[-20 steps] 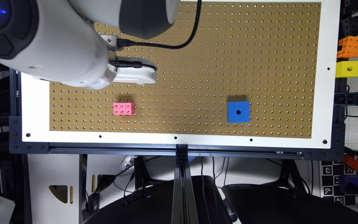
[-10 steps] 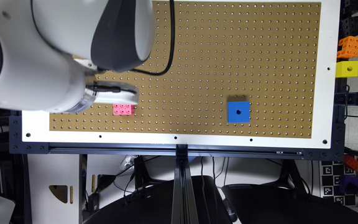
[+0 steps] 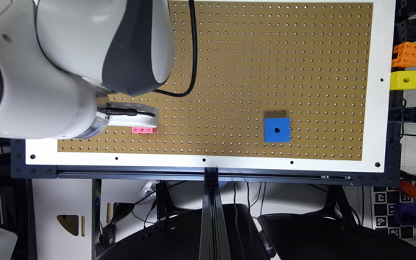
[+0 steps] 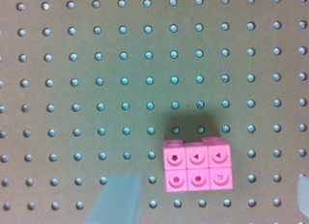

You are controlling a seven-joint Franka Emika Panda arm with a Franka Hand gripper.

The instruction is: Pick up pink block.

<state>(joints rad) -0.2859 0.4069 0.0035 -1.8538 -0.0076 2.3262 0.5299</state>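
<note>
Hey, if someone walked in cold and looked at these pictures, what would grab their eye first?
Probably the big white and grey robot arm looming over the exterior view's left side of the brown pegboard. Next, the pink block on the board, between the open tool's fingertips in the wrist view. The blue cube with one centre hole sits alone toward the exterior view's right.

Matt brown pegboard; smooth plastic pink block; glossy white arm casing
</note>
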